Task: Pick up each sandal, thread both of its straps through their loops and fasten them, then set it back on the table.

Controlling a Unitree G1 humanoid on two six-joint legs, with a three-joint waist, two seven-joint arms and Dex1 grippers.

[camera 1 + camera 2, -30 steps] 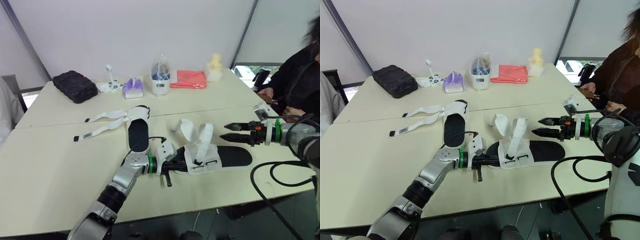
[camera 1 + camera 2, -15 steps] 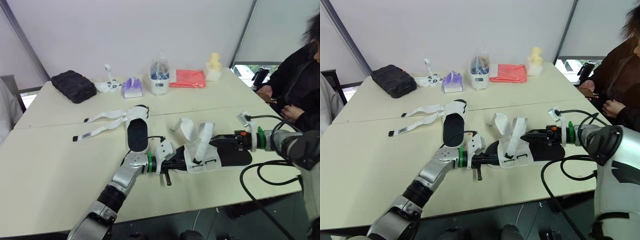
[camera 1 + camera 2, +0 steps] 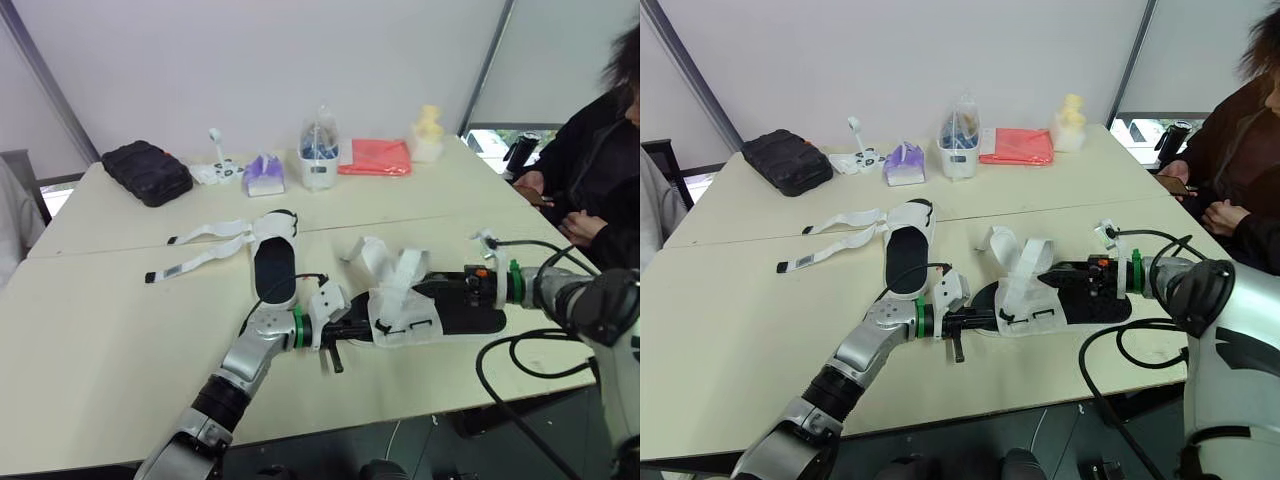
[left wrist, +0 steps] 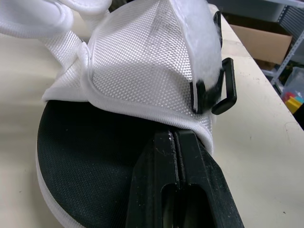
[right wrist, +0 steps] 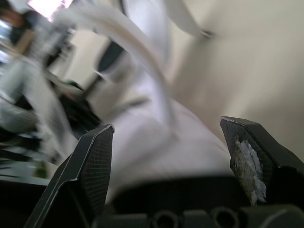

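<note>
We see sandal (image 3: 400,318): woven white mesh, black oval sole | left end effector (image 4: 176,137) pressed together | right end effector (image 5: 167,124) spread

Two cream table tops stand edge to edge, the seam running from 9 to 3 o'clock.

Far top (image 3: 450,190), items in a row from 10 round to 1 o'clock:
- black zipped case (image 3: 148,172)
- small white device (image 3: 218,168), type not clear
- purple tissue pack (image 3: 266,176)
- clear bag (image 3: 320,155) with blue contents
- flat red item (image 3: 377,157)
- pale yellow object (image 3: 428,135) at the corner

Near top (image 3: 100,330):
- First sandal (image 3: 275,265), white with a black footbed, lies near centre. Its two straps (image 3: 205,245) lie flat and unfastened, trailing toward 9 o'clock.
- Second sandal (image 3: 405,322) lies near it at 4 o'clock, lengthwise from 9 to 3, straps raised off the footbed.
</note>
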